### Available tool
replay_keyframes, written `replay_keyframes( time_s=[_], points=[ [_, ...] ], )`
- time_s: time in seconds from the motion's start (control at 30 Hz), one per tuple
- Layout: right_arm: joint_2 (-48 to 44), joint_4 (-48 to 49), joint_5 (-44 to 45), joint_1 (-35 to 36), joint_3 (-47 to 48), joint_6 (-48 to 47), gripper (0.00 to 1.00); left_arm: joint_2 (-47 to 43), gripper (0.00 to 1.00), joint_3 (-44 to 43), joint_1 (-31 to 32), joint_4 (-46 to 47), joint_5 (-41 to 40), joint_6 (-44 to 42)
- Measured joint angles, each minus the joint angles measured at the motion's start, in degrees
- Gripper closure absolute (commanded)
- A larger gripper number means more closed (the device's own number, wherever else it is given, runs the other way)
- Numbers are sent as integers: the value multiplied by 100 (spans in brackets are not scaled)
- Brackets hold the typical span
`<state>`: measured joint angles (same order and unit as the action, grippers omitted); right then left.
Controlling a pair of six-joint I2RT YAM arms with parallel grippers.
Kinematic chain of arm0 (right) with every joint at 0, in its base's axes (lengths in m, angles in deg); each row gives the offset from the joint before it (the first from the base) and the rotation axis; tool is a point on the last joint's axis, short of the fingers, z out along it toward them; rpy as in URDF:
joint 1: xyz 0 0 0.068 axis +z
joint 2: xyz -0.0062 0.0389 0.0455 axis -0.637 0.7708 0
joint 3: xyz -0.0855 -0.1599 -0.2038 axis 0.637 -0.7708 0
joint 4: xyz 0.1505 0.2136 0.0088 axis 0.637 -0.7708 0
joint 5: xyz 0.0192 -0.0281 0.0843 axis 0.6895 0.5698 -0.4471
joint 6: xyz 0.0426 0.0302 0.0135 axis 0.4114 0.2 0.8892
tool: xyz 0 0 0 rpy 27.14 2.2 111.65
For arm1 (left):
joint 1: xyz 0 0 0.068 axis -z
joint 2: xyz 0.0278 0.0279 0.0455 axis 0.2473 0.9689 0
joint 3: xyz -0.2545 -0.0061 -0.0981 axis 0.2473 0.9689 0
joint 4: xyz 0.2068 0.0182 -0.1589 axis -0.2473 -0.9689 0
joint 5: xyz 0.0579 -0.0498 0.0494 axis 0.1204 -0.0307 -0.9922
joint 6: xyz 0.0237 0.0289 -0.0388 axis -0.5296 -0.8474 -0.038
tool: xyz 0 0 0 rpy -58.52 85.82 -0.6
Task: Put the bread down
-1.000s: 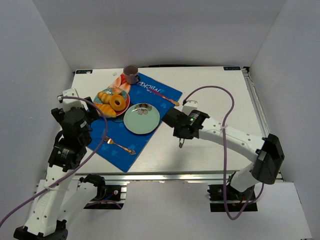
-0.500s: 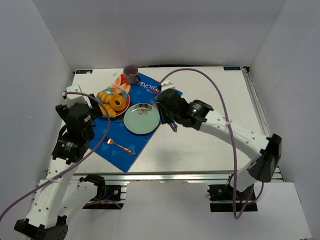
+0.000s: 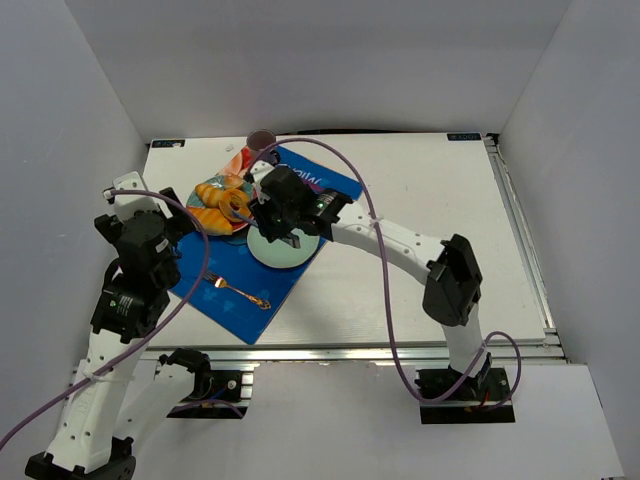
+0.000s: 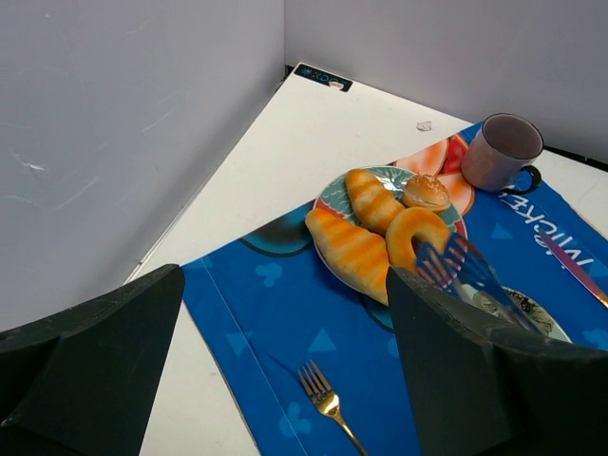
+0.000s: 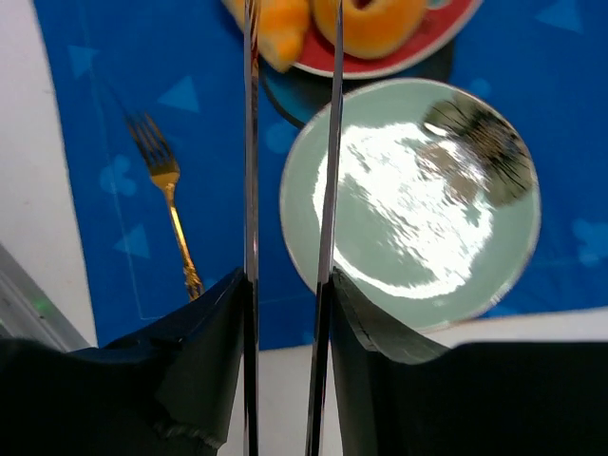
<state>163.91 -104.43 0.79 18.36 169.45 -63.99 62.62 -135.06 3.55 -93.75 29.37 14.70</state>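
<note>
Left claw (image 4: 285,275) spread wide, empty, lower left. Right claw (image 4: 446,264) parted, gripping tongs, over green plate (image 5: 408,190). Beyond, bread (image 4: 353,249) overhangs red-rimmed plate's (image 5: 418,43) front edge beside doughnut (image 4: 413,233), left-centre of the worktop (image 3: 420,200).

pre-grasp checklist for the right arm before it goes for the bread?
1. Right hand holding tongs, jaws slightly apart: ok.
2. Aimed at the bread: ok, its end shows in the gap.
3. Gap wide enough for the bread: cannot tell.
4. Doughnut clear of the bread: not ok, touching.
5. Green plate empty: ok.
6. Left hand out of the way: ok, open, short of the plates.
</note>
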Motion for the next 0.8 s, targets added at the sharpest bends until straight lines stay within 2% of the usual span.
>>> replay_keyframes(
  time_s=[0.23, 0.37, 0.8],
  points=[
    [446, 227, -787, 0, 341, -352, 55, -39, 2, -4, 0, -177, -59, 26],
    [549, 267, -1025, 2, 369, -529, 49, -55, 2, -4, 0, -197, -74, 48],
    [697, 503, -1086, -96, 356, -651, 46, -48, 2, -4, 0, -219, -74, 61]
  ],
)
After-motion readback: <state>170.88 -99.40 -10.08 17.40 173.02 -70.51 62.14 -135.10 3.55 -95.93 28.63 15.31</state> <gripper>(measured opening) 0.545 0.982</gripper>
